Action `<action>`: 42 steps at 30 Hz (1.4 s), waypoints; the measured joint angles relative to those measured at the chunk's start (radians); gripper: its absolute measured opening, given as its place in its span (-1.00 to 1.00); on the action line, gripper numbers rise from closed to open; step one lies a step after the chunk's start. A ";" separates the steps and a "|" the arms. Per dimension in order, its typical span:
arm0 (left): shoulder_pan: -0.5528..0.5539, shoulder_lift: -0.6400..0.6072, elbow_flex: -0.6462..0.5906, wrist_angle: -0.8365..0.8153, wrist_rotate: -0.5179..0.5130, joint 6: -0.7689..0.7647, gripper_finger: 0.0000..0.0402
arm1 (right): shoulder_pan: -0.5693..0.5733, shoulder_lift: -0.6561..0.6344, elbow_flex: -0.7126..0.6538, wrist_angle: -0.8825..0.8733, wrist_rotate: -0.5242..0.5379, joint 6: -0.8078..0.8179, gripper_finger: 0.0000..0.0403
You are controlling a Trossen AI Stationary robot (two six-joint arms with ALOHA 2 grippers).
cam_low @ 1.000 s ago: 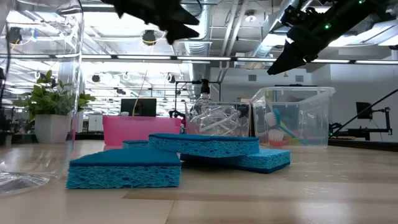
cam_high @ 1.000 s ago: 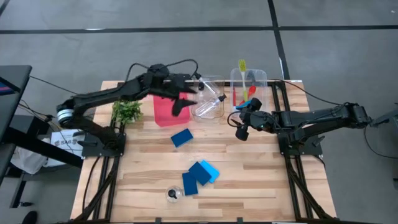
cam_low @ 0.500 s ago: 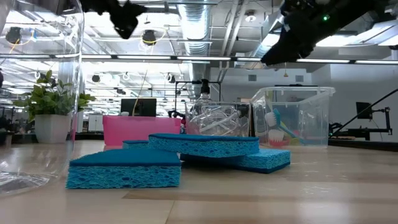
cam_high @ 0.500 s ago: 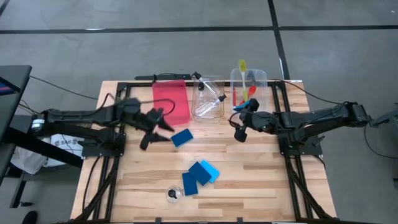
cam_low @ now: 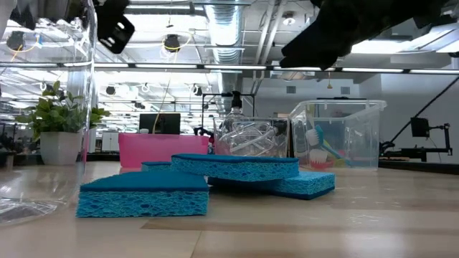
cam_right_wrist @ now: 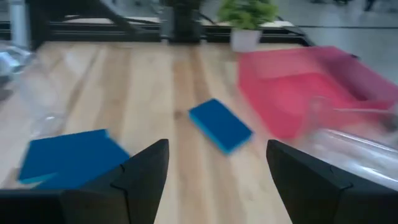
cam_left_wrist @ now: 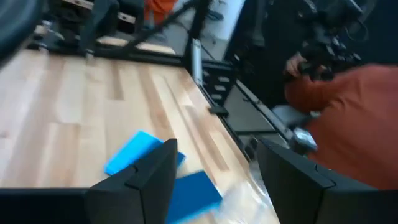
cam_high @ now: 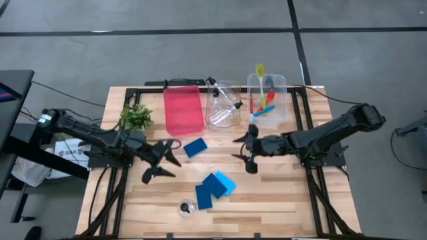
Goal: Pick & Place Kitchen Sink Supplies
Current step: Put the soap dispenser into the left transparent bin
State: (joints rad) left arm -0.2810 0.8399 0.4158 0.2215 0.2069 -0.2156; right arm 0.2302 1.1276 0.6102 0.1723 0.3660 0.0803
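One blue sponge lies flat mid-table, and overlapping blue sponges lie nearer the front. A small clear bottle stands near the front edge. Another bottle lies in a clear bin, and the brushes stand in a second clear bin. My left gripper hangs open, left of the single sponge, with nothing between its fingers. My right gripper hangs open to that sponge's right, pointing at it.
A red tray lies at the far side, with a small leafy plant left of it. Bare wood lies between the single sponge and the stack. A person in an orange-red top shows beyond the table's edge.
My left gripper has left the far side by the red tray and clear bin, swinging left and toward the near edge and sinking, its arm drawn back. My right gripper has moved left and slightly nearer, toward the single sponge. The sponges and bottles have not moved.
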 joint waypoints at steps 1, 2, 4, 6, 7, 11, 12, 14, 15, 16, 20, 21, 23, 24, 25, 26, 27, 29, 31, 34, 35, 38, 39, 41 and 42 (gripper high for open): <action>-0.025 0.000 -0.009 0.000 -0.003 0.005 0.11 | 0.020 0.020 0.000 0.025 0.000 0.000 0.31; -0.050 0.000 -0.016 -0.001 -0.005 0.006 0.11 | 0.039 0.039 0.000 0.049 0.000 0.000 0.31; -0.099 0.000 -0.030 -0.001 -0.007 0.003 0.11 | 0.077 0.068 0.000 0.089 0.000 0.001 0.31; -0.152 0.000 -0.042 0.000 -0.028 -0.018 0.11 | 0.111 0.090 0.000 0.124 0.000 0.016 0.31; -0.177 0.001 -0.047 0.001 -0.043 -0.030 0.11 | 0.128 0.098 0.000 0.136 0.000 0.025 0.31; -0.270 0.001 -0.067 0.010 -0.125 -0.052 0.12 | 0.188 0.122 0.000 0.166 0.022 0.034 0.31; -0.293 0.001 -0.073 0.016 -0.148 -0.052 0.13 | 0.202 0.126 0.000 0.166 0.036 0.034 0.31; -0.333 0.006 -0.086 0.042 -0.197 -0.052 0.13 | 0.225 0.138 0.000 0.166 0.063 0.034 0.31; -0.352 0.013 -0.093 0.052 -0.225 -0.050 0.13 | 0.236 0.140 0.000 0.165 0.075 0.034 0.31; -0.370 0.024 -0.100 0.071 -0.249 -0.031 0.13 | 0.246 0.144 0.000 0.166 0.079 0.034 0.31; -0.424 0.113 -0.108 0.125 -0.346 0.104 0.13 | 0.273 0.158 0.000 0.186 0.081 0.034 0.31; -0.428 0.146 -0.108 0.151 -0.365 0.134 0.13 | 0.276 0.158 0.000 0.186 0.081 0.036 0.31; -0.427 0.200 -0.108 0.206 -0.384 0.178 0.13 | 0.280 0.158 0.000 0.191 0.082 0.045 0.31; -0.426 0.227 -0.108 0.243 -0.386 0.189 0.14 | 0.280 0.158 0.000 0.195 0.083 0.049 0.31; -0.426 0.252 -0.108 0.277 -0.386 0.203 0.15 | 0.280 0.158 0.000 0.202 0.085 0.050 0.31; -0.425 0.272 -0.107 0.305 -0.384 0.209 0.16 | 0.280 0.158 0.000 0.212 0.085 0.049 0.31; -0.425 0.292 -0.107 0.332 -0.383 0.211 0.16 | 0.280 0.158 0.000 0.217 0.085 0.048 0.31; -0.425 0.326 -0.107 0.372 -0.383 0.212 0.17 | 0.280 0.158 0.000 0.219 0.085 0.047 0.31; -0.425 0.355 -0.107 0.402 -0.383 0.212 0.18 | 0.280 0.158 0.000 0.222 0.085 0.045 0.31; -0.425 0.382 -0.107 0.452 -0.383 0.211 0.18 | 0.280 0.158 0.000 0.228 0.085 0.044 0.31; -0.425 0.388 -0.107 0.471 -0.383 0.211 0.18 | 0.280 0.158 0.000 0.227 0.085 0.044 0.31; -0.425 0.392 -0.107 0.501 -0.382 0.209 0.19 | 0.280 0.158 0.000 0.227 0.085 0.044 0.31; -0.425 0.392 -0.107 0.509 -0.382 0.208 0.19 | 0.280 0.158 0.000 0.227 0.085 0.044 0.31; -0.424 0.392 -0.107 0.513 -0.383 0.206 0.19 | 0.280 0.158 0.000 0.227 0.085 0.044 0.31; -0.424 0.392 -0.107 0.518 -0.383 0.205 0.19 | 0.280 0.158 0.000 0.226 0.085 0.044 0.31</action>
State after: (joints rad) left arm -0.7055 1.2320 0.3092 0.7397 -0.1757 -0.0104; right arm 0.5101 1.2854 0.6102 0.3987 0.4511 0.1242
